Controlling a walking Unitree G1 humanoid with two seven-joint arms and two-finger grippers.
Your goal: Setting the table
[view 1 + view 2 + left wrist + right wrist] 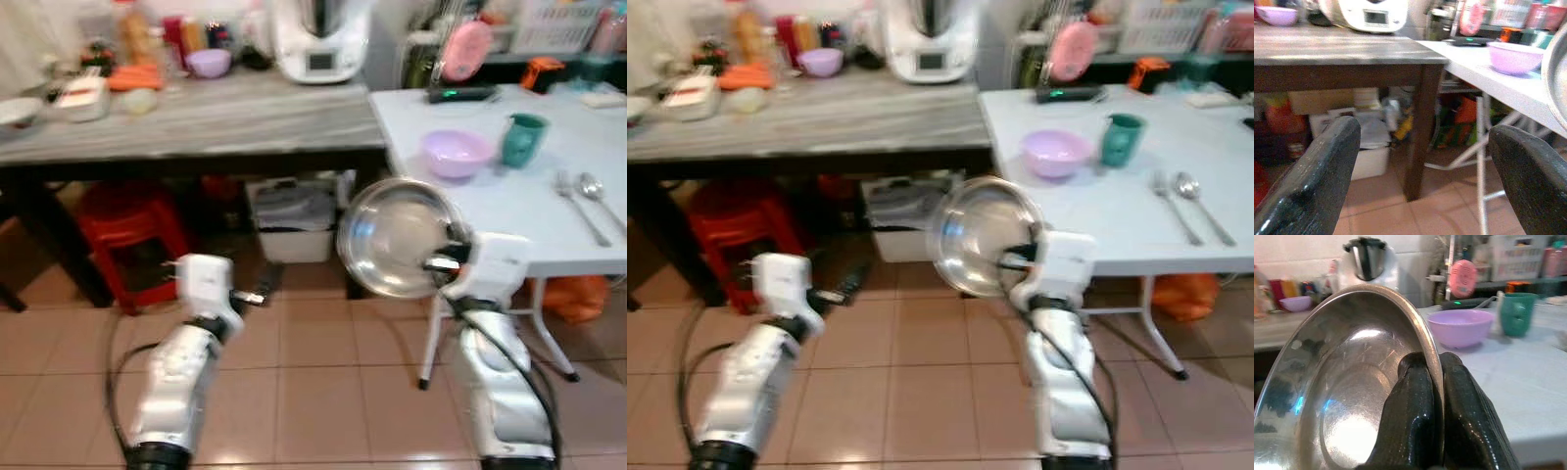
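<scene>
My right gripper (1434,382) is shut on the rim of a round steel plate (394,235), held on edge in front of the white table (509,211), just off its near left corner. On that table stand a lilac bowl (457,153) and a teal mug (522,139), with a fork (573,200) and a spoon (594,190) lying to their right. My left gripper (1420,161) is open and empty, at about table height in front of the grey table (186,122).
The grey table carries a white kitchen machine (320,39), a small lilac bowl (209,62) and assorted food items. Under it sit a red stool (132,240) and a white bin (294,217). An orange bag (575,297) lies beneath the white table.
</scene>
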